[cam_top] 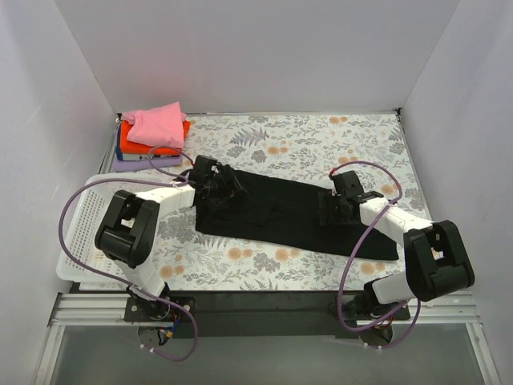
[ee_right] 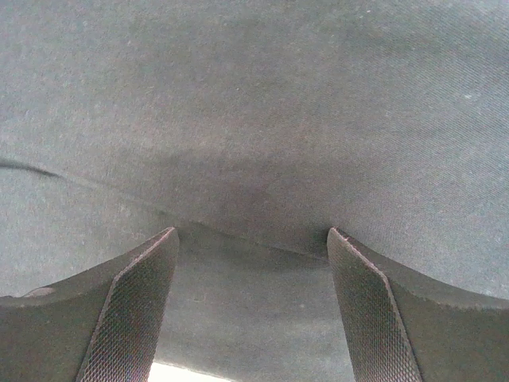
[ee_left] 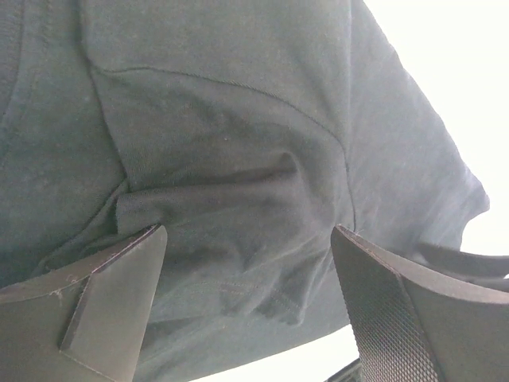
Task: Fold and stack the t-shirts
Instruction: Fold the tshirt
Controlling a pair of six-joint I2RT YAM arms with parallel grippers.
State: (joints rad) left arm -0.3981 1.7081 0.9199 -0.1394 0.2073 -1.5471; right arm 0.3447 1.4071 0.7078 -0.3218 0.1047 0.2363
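Observation:
The black t-shirt (cam_top: 288, 212) lies spread across the middle of the flowered tablecloth, folded into a long strip. My left gripper (cam_top: 215, 183) is open over its bunched left end, and the sleeve and seams (ee_left: 231, 199) fill the left wrist view between the fingers (ee_left: 119, 278). My right gripper (cam_top: 333, 207) is open over the shirt's right part, and flat black cloth with a fold edge (ee_right: 254, 239) lies between its fingers (ee_right: 135, 302). At the back left, a pink t-shirt (cam_top: 158, 125) tops a stack over an orange one (cam_top: 180, 128), a blue one (cam_top: 126, 151) and a lilac one (cam_top: 144, 164).
A white mesh basket (cam_top: 80, 233) sits at the left edge, partly under my left arm. White walls close in the table on the left, back and right. Purple cables loop off both arms.

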